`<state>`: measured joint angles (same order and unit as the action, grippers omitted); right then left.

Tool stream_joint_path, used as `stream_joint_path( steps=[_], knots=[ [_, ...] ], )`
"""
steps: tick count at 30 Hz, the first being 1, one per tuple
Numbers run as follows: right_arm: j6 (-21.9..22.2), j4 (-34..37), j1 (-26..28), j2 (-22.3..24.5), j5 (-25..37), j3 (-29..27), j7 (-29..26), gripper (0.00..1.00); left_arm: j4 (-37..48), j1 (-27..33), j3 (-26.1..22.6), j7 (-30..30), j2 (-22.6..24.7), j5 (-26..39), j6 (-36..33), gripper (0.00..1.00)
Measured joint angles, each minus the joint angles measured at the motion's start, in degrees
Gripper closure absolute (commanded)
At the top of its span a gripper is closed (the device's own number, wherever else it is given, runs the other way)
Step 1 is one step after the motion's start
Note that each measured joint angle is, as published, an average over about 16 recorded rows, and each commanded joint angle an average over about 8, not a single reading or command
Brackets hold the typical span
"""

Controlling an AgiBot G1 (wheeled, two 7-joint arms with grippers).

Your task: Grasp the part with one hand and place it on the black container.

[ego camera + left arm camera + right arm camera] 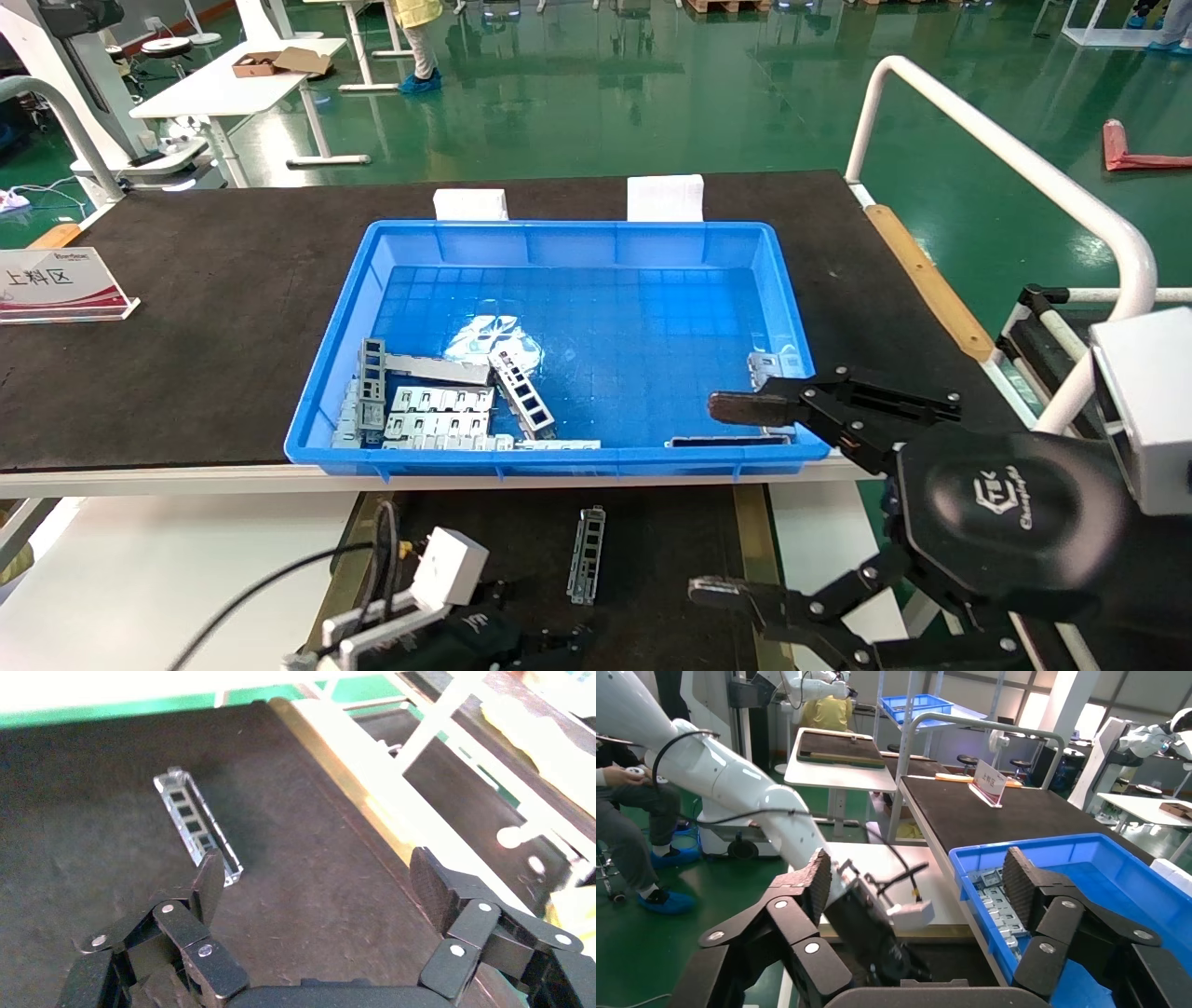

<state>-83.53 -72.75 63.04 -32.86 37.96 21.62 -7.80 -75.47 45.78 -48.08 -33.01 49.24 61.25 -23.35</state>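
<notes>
The right gripper [736,499] is wide open and holds nothing, near the blue bin's [372,256] right corner. The left gripper [316,881] is open too, above the black container [84,867], beside the part [197,825].

Right gripper [722,499] raised at right foreground, jaws spread wide, empty, wrist turned so the fingers [1022,881] point leftward. Left gripper [320,881] low at bottom centre, jaws also wide apart, empty, palm facing down.
</notes>
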Motion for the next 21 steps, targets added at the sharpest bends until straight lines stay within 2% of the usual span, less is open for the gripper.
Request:
stream_joint_path(
  steps=[12, 21],
  knots=[
    [0.00, 0.00, 0.00, 0.00, 0.00, 0.01, 0.00, 0.00, -1.58, -0.89, 7.80, 9.81, -6.75, -7.83, -12.24, 0.00],
    [0.00, 0.00, 0.00, 0.00, -0.01, 0.01, 0.00, 0.00, -1.72, -1.90, 10.72, 13.07, -8.71, -11.23, -15.78, 0.00]
  ],
)
